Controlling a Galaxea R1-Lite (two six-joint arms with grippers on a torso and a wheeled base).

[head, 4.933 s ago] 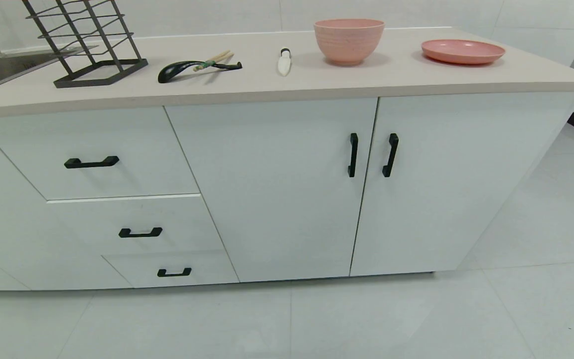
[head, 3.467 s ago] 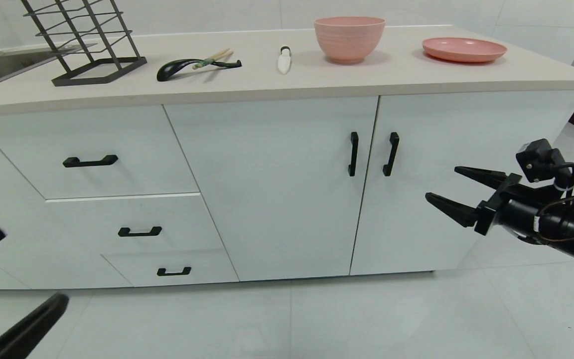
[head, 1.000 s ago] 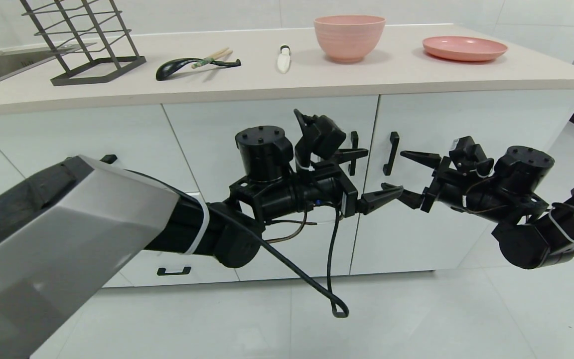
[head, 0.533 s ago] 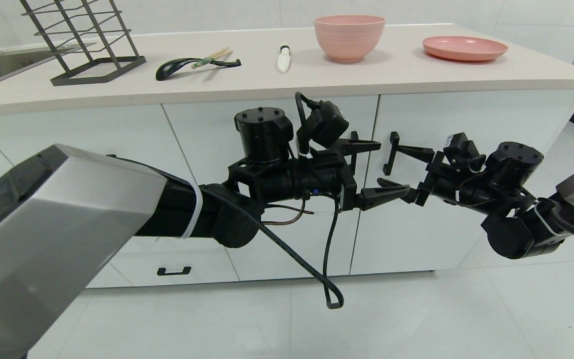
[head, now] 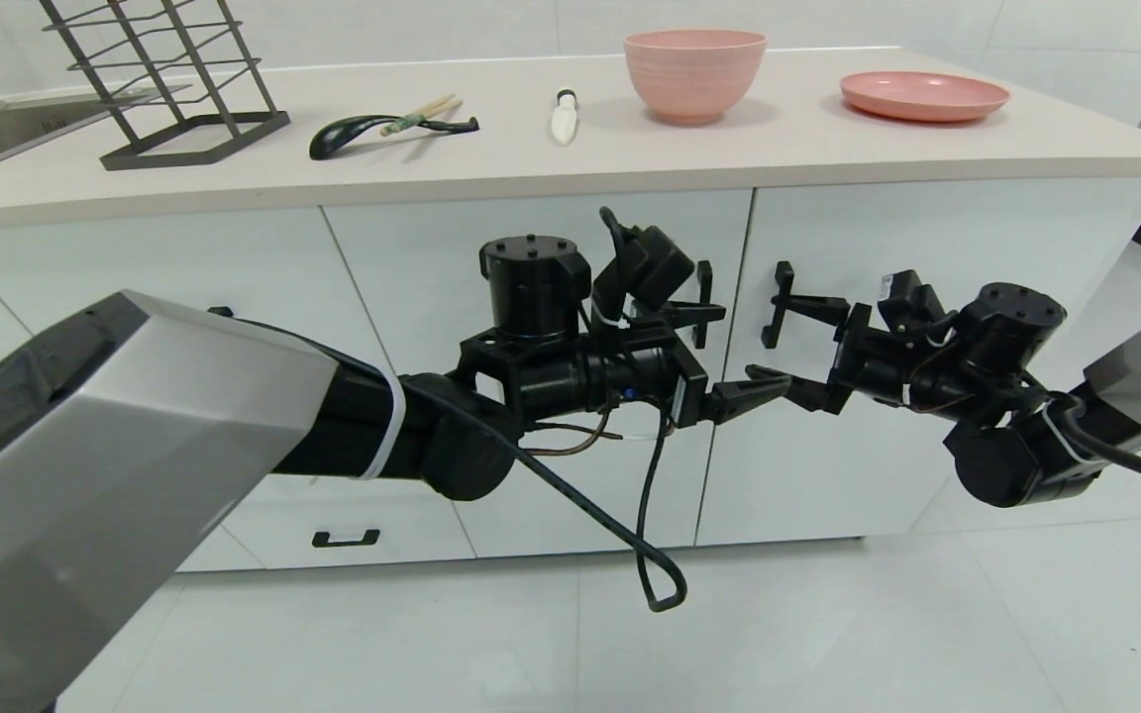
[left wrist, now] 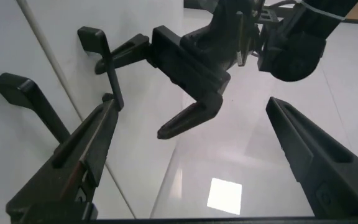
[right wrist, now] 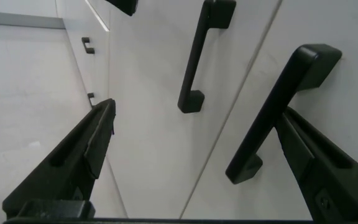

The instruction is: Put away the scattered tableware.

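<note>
The surface is matt, pale and smooth. The pink bowl looks matt with fine ridges, the pink plate smooth with a slight sheen. The rack is black metal wire, the spoon glossy black, the chopsticks bare wood. The cabinet doors are smooth white, their handles matt black. The floor tiles gleam.

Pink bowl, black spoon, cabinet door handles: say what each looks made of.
Pink bowl: likely plastic or wheat-straw composite; matte, faintly ridged wall. Black spoon: glossy, bright highlights; plastic or lacquer, unclear. Cabinet door handles: matte black, probably painted metal; sharp square edges.
</note>
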